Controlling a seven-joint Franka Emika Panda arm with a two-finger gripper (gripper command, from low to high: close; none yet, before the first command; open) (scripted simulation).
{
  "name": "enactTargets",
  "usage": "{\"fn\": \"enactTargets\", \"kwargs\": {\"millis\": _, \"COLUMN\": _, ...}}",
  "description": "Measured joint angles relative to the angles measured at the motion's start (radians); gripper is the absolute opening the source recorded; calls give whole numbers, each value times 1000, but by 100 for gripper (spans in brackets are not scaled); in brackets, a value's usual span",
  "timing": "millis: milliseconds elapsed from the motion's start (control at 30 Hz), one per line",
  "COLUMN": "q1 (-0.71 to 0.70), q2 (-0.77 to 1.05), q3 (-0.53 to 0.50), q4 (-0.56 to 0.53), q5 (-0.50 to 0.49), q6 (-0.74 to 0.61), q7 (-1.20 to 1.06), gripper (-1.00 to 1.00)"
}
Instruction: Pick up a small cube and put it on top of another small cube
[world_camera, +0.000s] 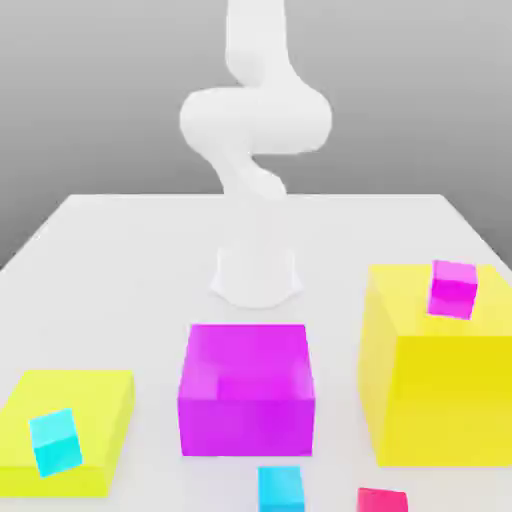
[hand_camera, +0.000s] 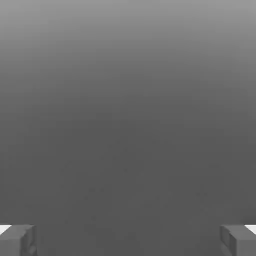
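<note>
small red cube: the small plain crimson cube (world_camera: 382, 499) sits on the white table (world_camera: 120, 260) at the near edge of the exterior view, partly cut off there, just beside a small cyan cube (world_camera: 281, 489) to its left.
handling: judged light, rigid and smooth-sided (a simulated block, so nothing to crush); likely to slide if pinched off-centre.
where to hold: two opposite upright faces, fingers square to them, low enough to stay clear of the top.
neighbours: a big magenta block (world_camera: 247, 390) stands behind the cyan cube; a big yellow block (world_camera: 435, 380) on the exterior view's right carries a small magenta cube (world_camera: 452, 289); a flat yellow block (world_camera: 70, 425) on the left carries another small cyan cube (world_camera: 56, 441).
gripper: the gripper (hand_camera: 128, 240) has its jaws spread wide with nothing between them, its fingertips (hand_camera: 17, 239) facing plain grey background.
arm: the white arm (world_camera: 255, 130) rises at the table's far side, well apart from the red cube.
</note>
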Motion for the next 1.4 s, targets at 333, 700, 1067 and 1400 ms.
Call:
{"fn": "enactTargets", "kwargs": {"millis": 333, "q1": 183, "q2": 14, "q3": -211, "q4": 21, "q5": -23, "q6": -12, "q7": -478, "gripper": 0}}
{"fn": "enactTargets", "kwargs": {"millis": 700, "q1": 416, "q2": 116, "q3": -461, "q4": 36, "q5": -40, "q6": 10, "q7": -994, "gripper": 0}}
{"fn": "enactTargets", "kwargs": {"millis": 1067, "q1": 709, "q2": 322, "q3": -739, "q4": 43, "q5": -6, "q6": 71, "q7": -1534, "gripper": 0}}
{"fn": "enactTargets", "kwargs": {"millis": 1400, "q1": 1028, "q2": 687, "q3": -1006, "q4": 53, "q5": 253, "q6": 135, "q7": -2169, "gripper": 0}}
